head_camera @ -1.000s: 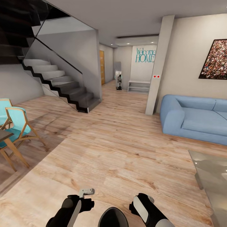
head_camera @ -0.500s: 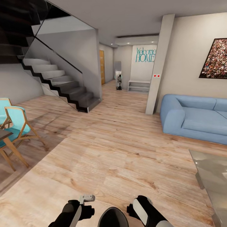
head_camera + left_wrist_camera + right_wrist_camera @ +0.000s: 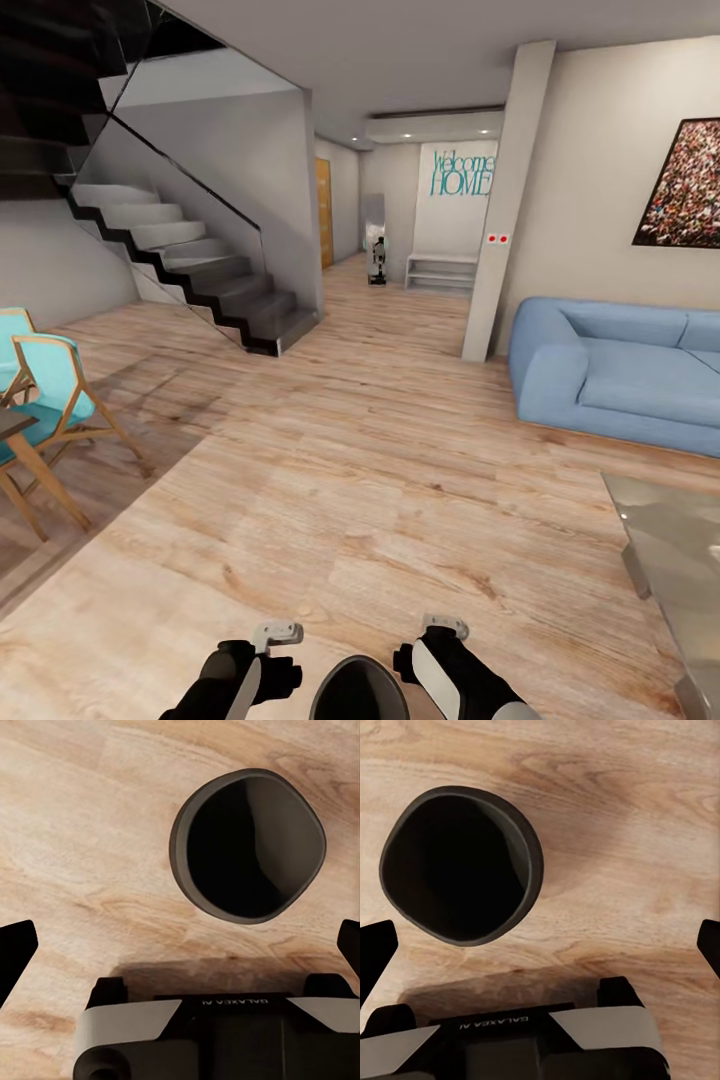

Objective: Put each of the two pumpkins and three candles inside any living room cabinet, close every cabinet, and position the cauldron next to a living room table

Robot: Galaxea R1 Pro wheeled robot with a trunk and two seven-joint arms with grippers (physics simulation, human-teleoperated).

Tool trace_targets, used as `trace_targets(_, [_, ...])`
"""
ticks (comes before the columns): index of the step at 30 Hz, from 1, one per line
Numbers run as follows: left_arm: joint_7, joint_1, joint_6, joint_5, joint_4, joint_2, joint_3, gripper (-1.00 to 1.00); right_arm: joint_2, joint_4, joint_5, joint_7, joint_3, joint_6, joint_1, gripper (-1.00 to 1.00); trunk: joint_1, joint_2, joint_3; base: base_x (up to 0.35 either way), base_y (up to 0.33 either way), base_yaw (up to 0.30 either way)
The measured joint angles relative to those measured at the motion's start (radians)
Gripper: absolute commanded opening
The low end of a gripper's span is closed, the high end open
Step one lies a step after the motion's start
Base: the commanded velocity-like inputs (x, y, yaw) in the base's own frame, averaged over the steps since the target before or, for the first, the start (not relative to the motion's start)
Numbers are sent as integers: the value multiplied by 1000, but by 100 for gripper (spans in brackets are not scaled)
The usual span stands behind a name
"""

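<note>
The black cauldron (image 3: pixel 360 690) stands on the wooden floor at the bottom of the head view, between my two arms. My left gripper (image 3: pixel 275 633) hangs just to its left and my right gripper (image 3: pixel 443 628) just to its right. In the left wrist view the cauldron's (image 3: pixel 247 844) wide dark mouth lies on the floor beyond the open left gripper (image 3: pixel 182 952), untouched. In the right wrist view the cauldron (image 3: pixel 461 862) sits off to one side beyond the open right gripper (image 3: pixel 542 949). The glossy table (image 3: pixel 680 560) shows at the lower right. Pumpkins, candles and cabinet are out of view.
A blue sofa (image 3: pixel 620 375) stands against the right wall behind the table. A pillar (image 3: pixel 505 210) rises left of it. Dark stairs (image 3: pixel 190 270) climb at the left, and turquoise chairs (image 3: pixel 50 400) sit by a table corner at the far left. Wooden floor stretches ahead.
Both grippers have sunk lower in the head view and the right one has swung inward towards the cauldron. The whole picture has shifted slightly.
</note>
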Motion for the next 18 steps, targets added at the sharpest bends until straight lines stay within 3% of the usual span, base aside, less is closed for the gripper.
trace_targets(18, [-4,0,-2,1,0,1,-3,100,0,1,-1,0,3,-1,2,100,69,-126,-56,-93,0,0])
